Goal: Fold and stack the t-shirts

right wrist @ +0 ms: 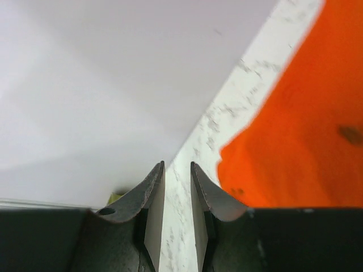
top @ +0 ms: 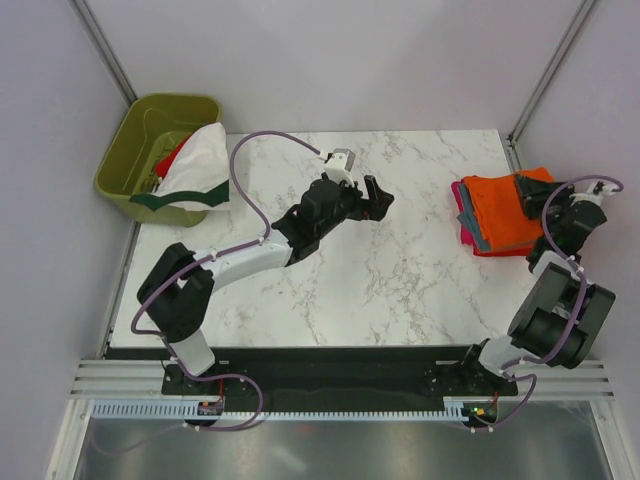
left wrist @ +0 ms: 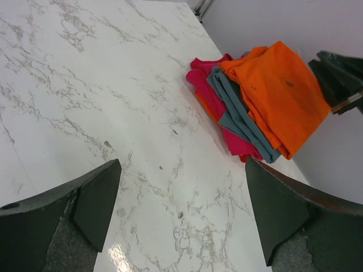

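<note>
Left claw (left wrist: pixel 181 218): black two-finger gripper, spread wide and empty, hanging over the middle of the table. Its two dark wedge-shaped fingers (left wrist: pixel 93 207) have matte faces.
Right claw (right wrist: pixel 177 192): jaws drawn nearly together with a slim gap and nothing between them. It sits at the right edge of the stack; whether it touches the cloth cannot be told.
Stack: plain bright orange cloth t-shirt (left wrist: pixel 278 90), folded into a soft rectangle, lies on top at the table's right side.
Beneath: slate blue-grey t-shirt (left wrist: pixel 238 113), then magenta t-shirt (left wrist: pixel 207 93), their edges fanned out to the left.
Unfolded: white t-shirt with dark green trim (top: pixel 200 165), rumpled and draped over the bin's rim.
Bin: olive-green plastic bin (top: pixel 150 125), rectangular, at the far-left corner, with red cloth (top: pixel 172 155) inside.
Table: white marble-patterned tabletop (top: pixel 400 280), glossy with grey veins.
</note>
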### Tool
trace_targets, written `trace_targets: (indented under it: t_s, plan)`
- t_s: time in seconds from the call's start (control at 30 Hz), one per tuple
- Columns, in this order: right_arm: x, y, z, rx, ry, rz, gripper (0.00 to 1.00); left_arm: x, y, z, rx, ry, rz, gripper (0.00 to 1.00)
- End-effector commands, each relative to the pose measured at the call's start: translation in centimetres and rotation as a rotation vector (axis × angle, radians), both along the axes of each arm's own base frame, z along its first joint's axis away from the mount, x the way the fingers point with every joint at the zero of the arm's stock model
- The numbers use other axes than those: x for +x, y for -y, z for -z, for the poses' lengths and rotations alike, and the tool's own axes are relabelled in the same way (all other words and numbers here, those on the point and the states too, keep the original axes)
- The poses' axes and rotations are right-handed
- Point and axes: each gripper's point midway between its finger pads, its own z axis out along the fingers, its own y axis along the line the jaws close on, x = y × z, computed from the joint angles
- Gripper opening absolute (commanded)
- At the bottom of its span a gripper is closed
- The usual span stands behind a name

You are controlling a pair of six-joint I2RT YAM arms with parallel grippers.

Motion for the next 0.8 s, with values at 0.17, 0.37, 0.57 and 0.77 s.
trace_targets:
  t_s: [0.17, 0.37, 0.57, 0.77]
  plan:
    - [2.7, 2.0, -6.0, 0.096, 0.226, -0.038, 0.31, -0.2, -0.2, -4.8, -0.069, 0.054, 0.009, 0.97]
    - [4.4, 4.0, -0.7, 0.235, 0.174, 0.015, 0.27, -0.5, -0.1, -4.7, -0.062, 0.043, 0.025, 0.97]
    - [4.1, 4.1, 2.5, 0.397, 0.217, 0.020, 0.25, -0.7, 0.1, -4.5, -0.064, 0.033, 0.035, 0.96]
    - [4.7, 4.4, -1.7, 0.339, 0.252, 0.005, 0.26, -1.0, 0.1, -5.0, -0.060, 0.032, 0.046, 0.96]
